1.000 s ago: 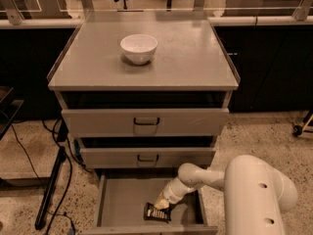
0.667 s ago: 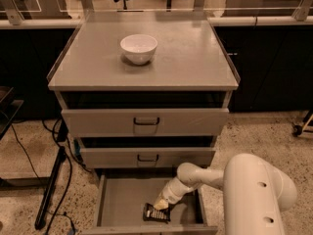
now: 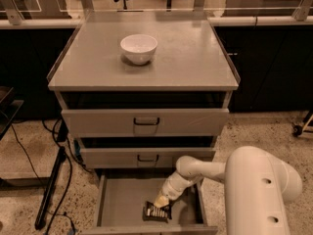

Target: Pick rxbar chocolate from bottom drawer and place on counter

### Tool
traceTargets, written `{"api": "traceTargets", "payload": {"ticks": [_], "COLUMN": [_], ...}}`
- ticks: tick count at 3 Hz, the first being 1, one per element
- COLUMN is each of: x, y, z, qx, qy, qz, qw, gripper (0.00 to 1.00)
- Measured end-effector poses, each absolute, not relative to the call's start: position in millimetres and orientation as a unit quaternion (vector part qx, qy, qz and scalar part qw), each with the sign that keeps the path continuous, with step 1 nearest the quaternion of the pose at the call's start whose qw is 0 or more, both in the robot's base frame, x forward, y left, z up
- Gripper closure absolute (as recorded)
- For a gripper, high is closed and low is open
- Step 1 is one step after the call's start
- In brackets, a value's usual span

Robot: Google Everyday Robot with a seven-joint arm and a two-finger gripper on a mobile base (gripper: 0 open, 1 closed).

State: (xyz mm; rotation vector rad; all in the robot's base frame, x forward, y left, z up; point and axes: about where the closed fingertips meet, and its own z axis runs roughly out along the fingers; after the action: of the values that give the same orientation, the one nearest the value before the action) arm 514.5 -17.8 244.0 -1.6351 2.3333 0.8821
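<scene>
The rxbar chocolate (image 3: 157, 212) is a small black-wrapped bar held in my gripper just off the floor of the open bottom drawer (image 3: 122, 202), near its front edge. My gripper (image 3: 161, 201) reaches down into that drawer from the right and holds the bar by its upper end. The white arm (image 3: 254, 180) fills the lower right. The counter (image 3: 186, 58) is the cabinet's flat grey top.
A white bowl (image 3: 139, 48) stands on the counter's left-centre. The two upper drawers (image 3: 146, 123) with dark handles are slightly pulled out above the arm. Cables and a dark stand (image 3: 51, 190) lie on the speckled floor at left.
The gripper has stayed on the bar in the bottom drawer; the bar has tilted and risen slightly with it.
</scene>
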Motion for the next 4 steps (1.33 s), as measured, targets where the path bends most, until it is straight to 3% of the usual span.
{"api": "traceTargets", "payload": {"ticks": [4], "x": [516.9], "y": [-38.7], "z": [312.5], "qx": [-0.537], "qy": [0.797], "qz": [0.272], "qw": [0.061], "gripper": [1.0]}}
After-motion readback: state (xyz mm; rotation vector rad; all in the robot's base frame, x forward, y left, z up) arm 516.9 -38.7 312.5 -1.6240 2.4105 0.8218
